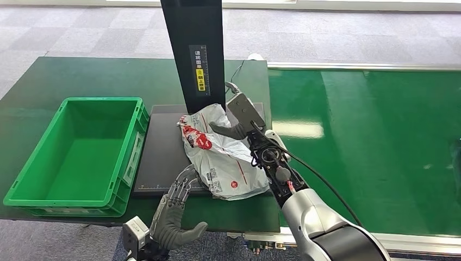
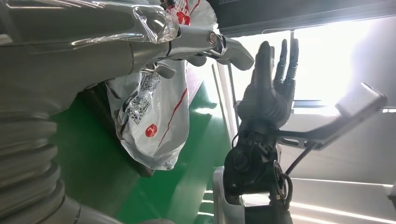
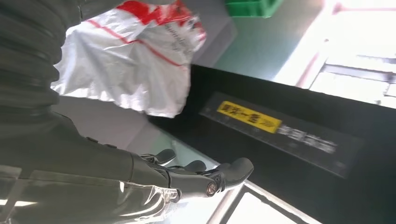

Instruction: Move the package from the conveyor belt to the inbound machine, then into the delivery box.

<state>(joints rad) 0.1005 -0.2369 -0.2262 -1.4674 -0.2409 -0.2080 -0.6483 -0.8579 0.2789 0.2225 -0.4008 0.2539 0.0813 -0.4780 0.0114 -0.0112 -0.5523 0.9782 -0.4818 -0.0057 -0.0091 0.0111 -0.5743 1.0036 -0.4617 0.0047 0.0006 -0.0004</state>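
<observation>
Grey carpet tiles lay behind a dark green table, and we worked across it from the near side. Farthest left sat the green delivery box, open-topped, with nothing visible inside it. Just beside it lay the black platform of the inbound machine, whose black column rose at the back and carried a yellow label.

On that platform rested the package, a crumpled white plastic bag with red print and a code patch, one end hanging slightly past the platform's near edge. Our left hand hovered at the platform's near edge, just short of the package, fingers spread apart and holding nothing; from the wrist camera its fingers reached across the bag without gripping it. Our right hand stood at the far right side of the package, thumb toward the plastic; the left wrist view showed that hand with fingers extended and apart, empty. Beyond it to the right stretched the glossy green conveyor belt, bare where we could see it.
</observation>
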